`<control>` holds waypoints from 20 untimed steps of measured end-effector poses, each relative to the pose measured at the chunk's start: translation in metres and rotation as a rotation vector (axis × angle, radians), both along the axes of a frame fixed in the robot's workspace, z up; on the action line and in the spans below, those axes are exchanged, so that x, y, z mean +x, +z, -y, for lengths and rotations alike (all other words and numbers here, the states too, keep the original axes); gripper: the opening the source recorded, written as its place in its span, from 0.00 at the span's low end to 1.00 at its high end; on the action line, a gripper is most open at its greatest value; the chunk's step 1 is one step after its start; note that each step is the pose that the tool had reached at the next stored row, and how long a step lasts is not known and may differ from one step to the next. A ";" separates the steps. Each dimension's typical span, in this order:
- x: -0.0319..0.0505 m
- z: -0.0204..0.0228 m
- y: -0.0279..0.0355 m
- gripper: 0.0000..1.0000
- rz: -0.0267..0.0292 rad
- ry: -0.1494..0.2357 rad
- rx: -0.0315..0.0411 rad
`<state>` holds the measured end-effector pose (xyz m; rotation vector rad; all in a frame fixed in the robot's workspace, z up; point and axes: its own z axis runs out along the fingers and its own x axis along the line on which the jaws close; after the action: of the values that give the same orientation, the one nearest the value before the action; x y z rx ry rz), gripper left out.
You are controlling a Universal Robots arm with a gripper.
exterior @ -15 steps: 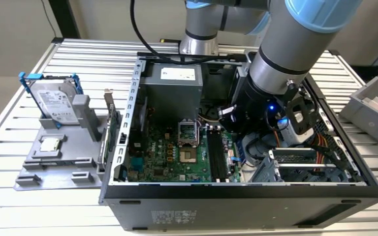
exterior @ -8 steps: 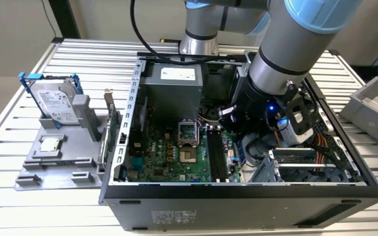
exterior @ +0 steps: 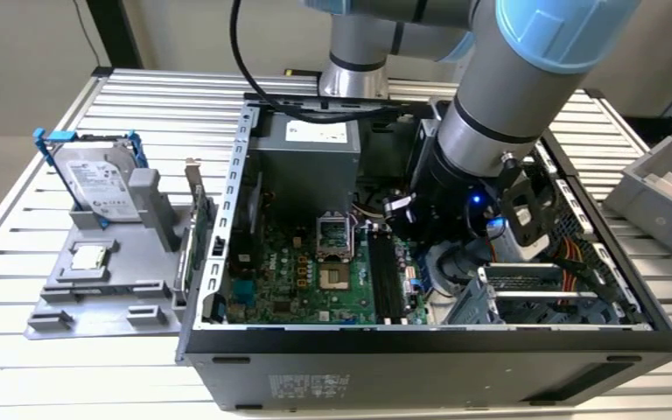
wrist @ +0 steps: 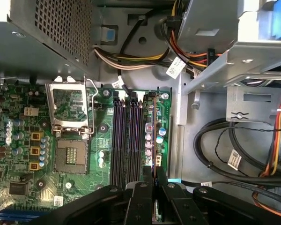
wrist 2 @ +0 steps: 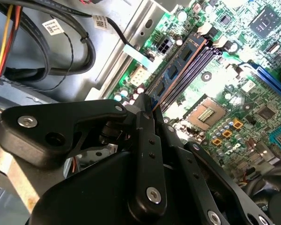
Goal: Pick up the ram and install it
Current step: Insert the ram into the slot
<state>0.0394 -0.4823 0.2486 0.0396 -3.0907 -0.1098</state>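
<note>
My gripper [wrist: 154,177] is down inside the open computer case [exterior: 430,350], over the memory slots [wrist: 126,140] on the green motherboard [wrist: 18,140]. The ram [wrist 2: 178,65] is a thin stick with dark chips. It stands on edge in line with the slot nearest the drive bay. Its middle sits between my black fingers [wrist 2: 147,140], which are closed tightly on it. In the exterior view the arm's wrist [exterior: 476,219] hides the stick, and the black slots [exterior: 383,280] lie just beside it.
Bundled cables [wrist: 234,150] and a metal drive bay [wrist: 234,56] flank the slots on one side, the CPU socket [wrist: 71,112] on the other. Outside the case, at the exterior view's left, a grey stand [exterior: 102,293] holds a hard drive [exterior: 97,184] and a CPU chip [exterior: 88,255].
</note>
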 end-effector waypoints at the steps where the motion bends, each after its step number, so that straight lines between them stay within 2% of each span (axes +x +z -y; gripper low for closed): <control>1: -0.0006 0.0000 -0.0017 0.00 0.0000 0.000 -0.0001; 5: -0.0024 0.0000 -0.0052 0.00 -0.0006 0.000 0.0000; 15: -0.0026 0.0000 -0.0055 0.00 -0.0013 0.000 -0.0001; 20: -0.0030 -0.0005 -0.0111 0.00 -0.0007 0.000 0.0000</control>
<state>0.0364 -0.4818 0.2375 0.0396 -3.0899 -0.1098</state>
